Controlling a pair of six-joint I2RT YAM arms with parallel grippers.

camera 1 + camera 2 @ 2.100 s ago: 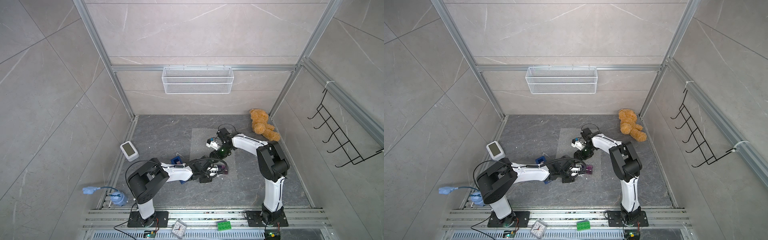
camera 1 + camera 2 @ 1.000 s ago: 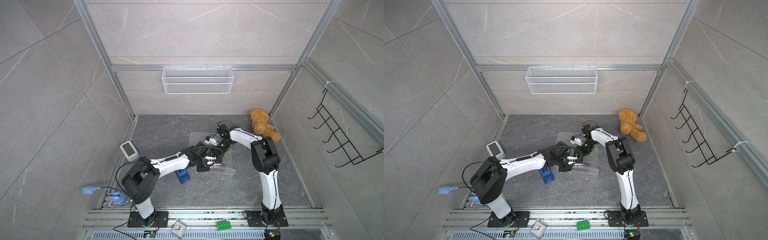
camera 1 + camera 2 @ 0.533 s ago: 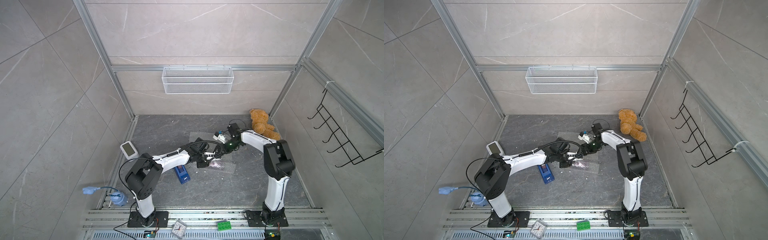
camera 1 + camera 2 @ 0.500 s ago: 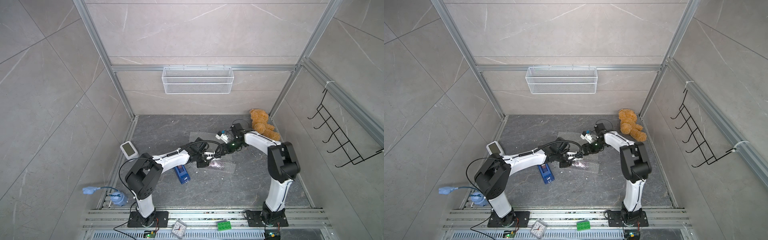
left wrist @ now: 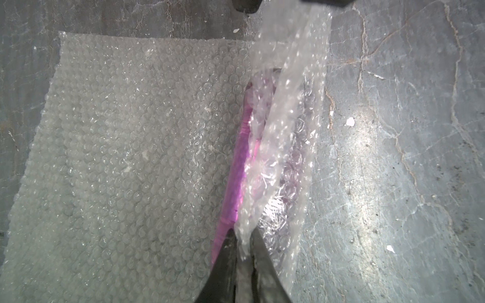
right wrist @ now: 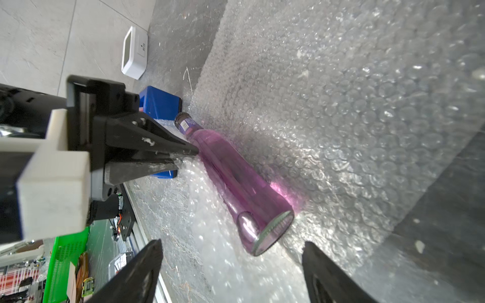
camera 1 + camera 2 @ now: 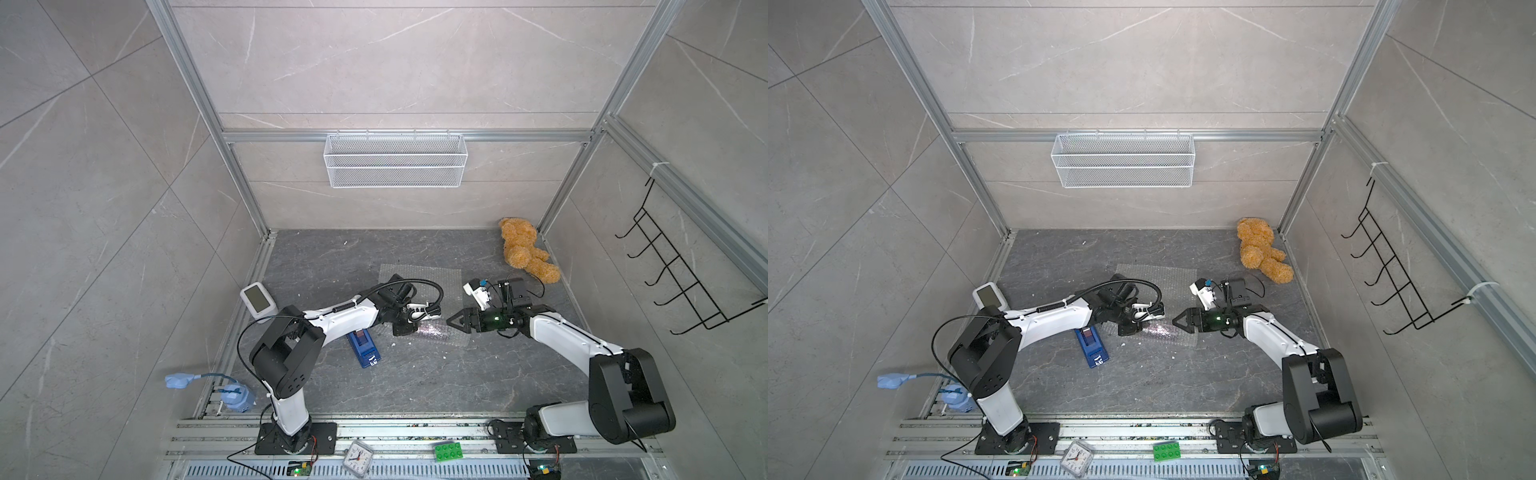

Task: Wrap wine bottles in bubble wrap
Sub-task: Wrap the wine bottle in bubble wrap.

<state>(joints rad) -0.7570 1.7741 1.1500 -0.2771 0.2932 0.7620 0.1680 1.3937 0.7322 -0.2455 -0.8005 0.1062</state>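
The purple wine bottle (image 6: 236, 181) lies on its side on the bubble wrap (image 6: 315, 91), its cap toward the blue tape dispenser. In the left wrist view, the near edge of the bubble wrap (image 5: 131, 131) is folded up over the bottle (image 5: 236, 168). My left gripper (image 5: 242, 236) is shut on that lifted flap. In both top views the left gripper (image 7: 409, 329) (image 7: 1131, 328) sits at the bottle's neck end. My right gripper (image 7: 449, 322) (image 7: 1175, 322) faces the bottle's base. It stands wide open (image 6: 231, 242) with nothing between its fingers.
A blue tape dispenser (image 7: 363, 347) lies just left of the bottle. A white device (image 7: 257, 299) stands by the left rail, and a teddy bear (image 7: 523, 253) is in the back right corner. A wire basket (image 7: 395, 160) hangs on the back wall.
The right gripper has opened wider, risen and drawn back to the right. The left gripper stays pinched on the flap over the bottle.
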